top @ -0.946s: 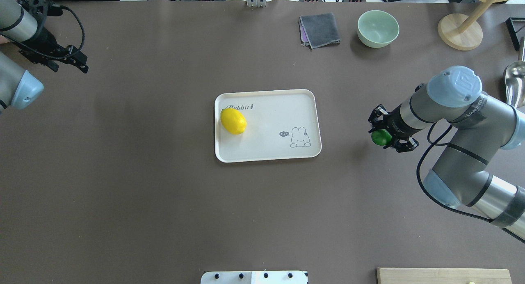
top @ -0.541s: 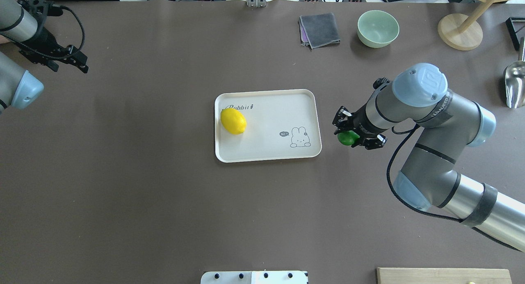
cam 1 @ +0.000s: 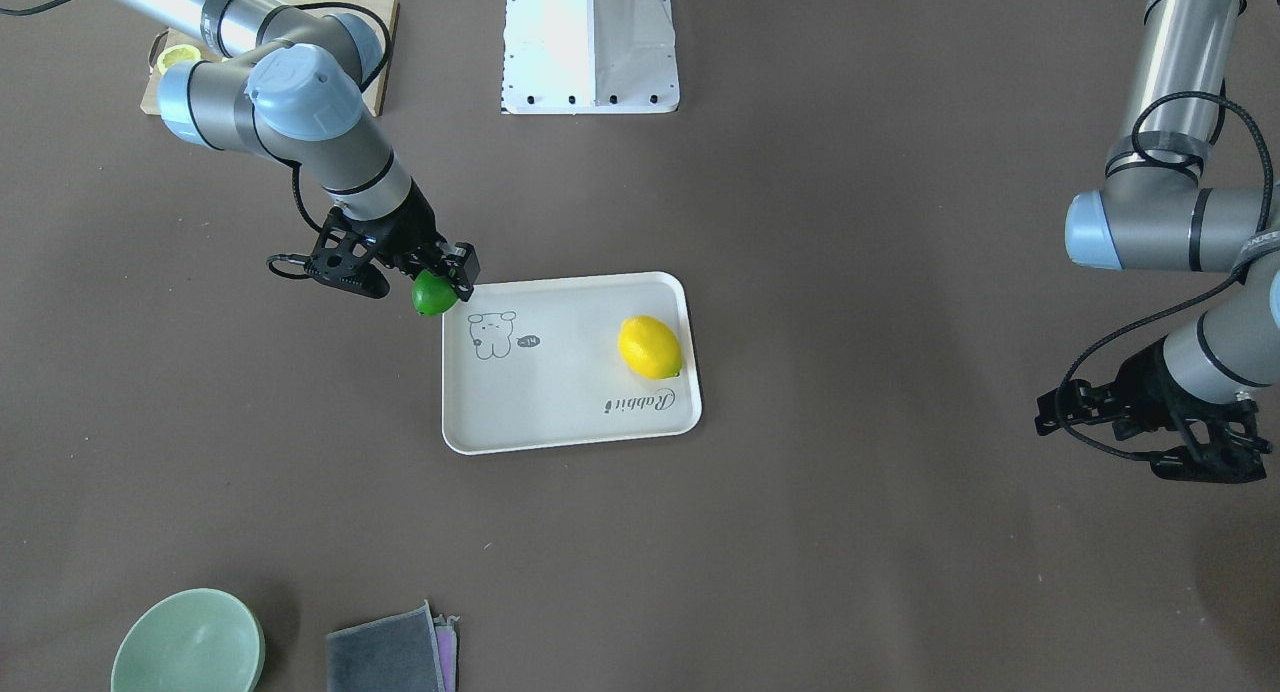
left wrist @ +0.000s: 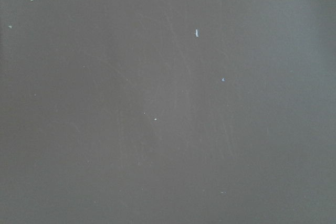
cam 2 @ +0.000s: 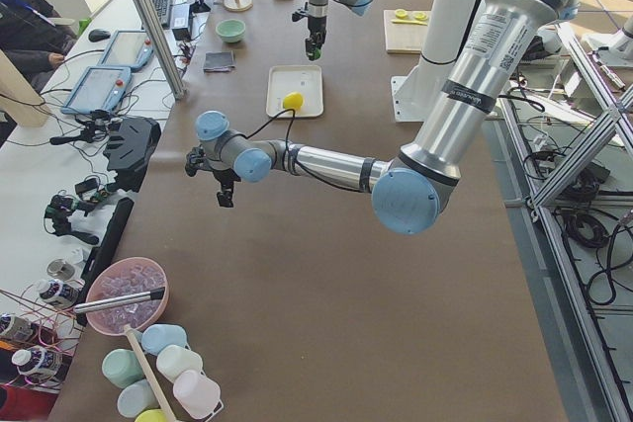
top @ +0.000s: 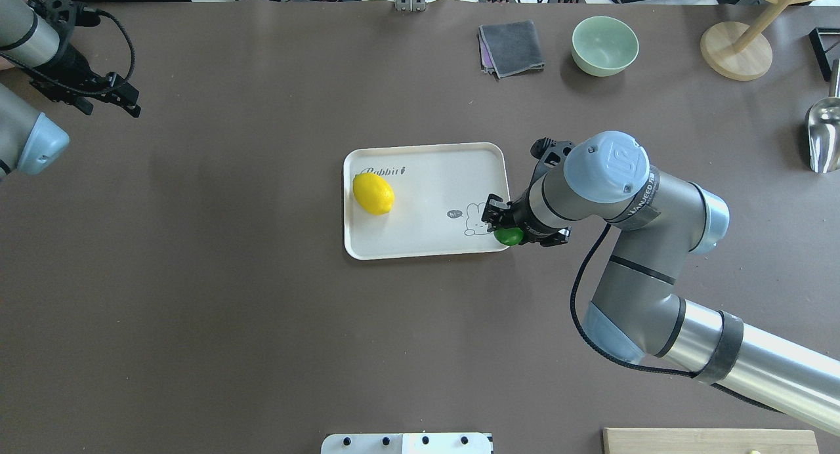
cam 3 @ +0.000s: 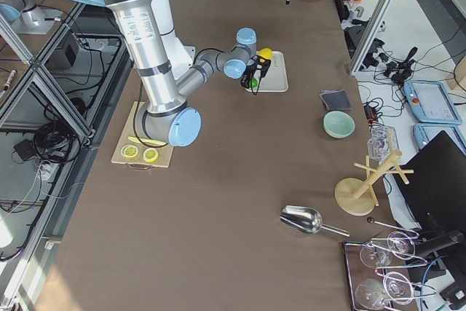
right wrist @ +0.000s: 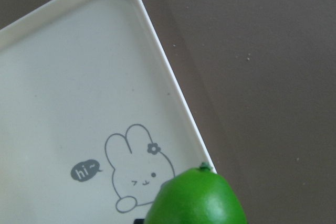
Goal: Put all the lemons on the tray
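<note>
The off-white tray (top: 426,178) lies mid-table and also shows in the front view (cam 1: 560,402). The yellow lemon (top: 373,193) rests on its left end, near the "Rabbit" script. My right gripper (top: 508,229) is shut on the green lemon (top: 508,236) and holds it over the tray's right near corner, by the rabbit drawing. In the right wrist view the green lemon (right wrist: 197,198) hangs above the tray rim (right wrist: 173,98). My left gripper (top: 108,105) is open and empty, far off at the table's left back.
A pale green bowl (top: 604,45), a grey cloth (top: 512,47), a wooden stand (top: 735,50) and a metal scoop (top: 823,136) sit along the back and right. A wooden cutting board (top: 709,441) with lemon slices (cam 1: 178,57) lies at the near right.
My right gripper has carried the green lemon leftwards, from the table right of the tray to over the tray's right near corner. The left arm has not moved.
</note>
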Controlling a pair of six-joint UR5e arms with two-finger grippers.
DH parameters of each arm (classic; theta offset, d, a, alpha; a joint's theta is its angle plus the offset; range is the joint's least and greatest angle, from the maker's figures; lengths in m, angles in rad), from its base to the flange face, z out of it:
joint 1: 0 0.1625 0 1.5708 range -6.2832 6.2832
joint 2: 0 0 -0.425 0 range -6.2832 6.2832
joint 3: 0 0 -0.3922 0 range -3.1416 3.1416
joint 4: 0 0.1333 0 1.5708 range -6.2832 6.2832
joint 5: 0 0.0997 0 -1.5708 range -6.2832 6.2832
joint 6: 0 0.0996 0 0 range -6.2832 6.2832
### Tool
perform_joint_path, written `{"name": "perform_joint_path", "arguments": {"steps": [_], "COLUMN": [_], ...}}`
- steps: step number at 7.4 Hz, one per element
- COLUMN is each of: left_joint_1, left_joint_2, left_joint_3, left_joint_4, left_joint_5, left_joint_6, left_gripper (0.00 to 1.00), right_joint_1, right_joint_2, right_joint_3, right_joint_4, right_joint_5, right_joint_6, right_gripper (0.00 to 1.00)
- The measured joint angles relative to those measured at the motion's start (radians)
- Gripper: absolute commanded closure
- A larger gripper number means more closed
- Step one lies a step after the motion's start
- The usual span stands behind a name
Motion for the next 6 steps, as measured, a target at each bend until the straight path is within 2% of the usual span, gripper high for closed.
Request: {"name": "perform_joint_path", "arguments": {"steps": [1,2,4,6], "left_joint_1": [0.000,0.000,0.000,-0.002], "left_joint_2": [0.000,0.000,0.000,0.001], "left_joint_3": [0.000,0.000,-0.001,-0.002], "left_joint_4": [0.000,0.000,0.000,0.000], "left_joint_5": [0.000,0.000,0.000,0.000], "left_joint_6": [0.000,0.000,-0.001,0.002], "left_gripper": [0.03,0.03,0.03,0.03], "right_joint_1": [-0.005,-0.006,0.002,0.060], "right_joint_2": [0.023,0.042,0.066,0.071], "right_joint_3": [-0.029,-0.056,-0.076,-0.078], "right_joint_4": [-0.001,-0.003,-0.044,-0.084], "right_joint_5": [-0.012,-0.023,-0.031,0.027], "right_joint_6": [-0.011,-0.013,-0.006,-0.023], "right_gripper": [0.24,0.01,0.01,0.00]}}
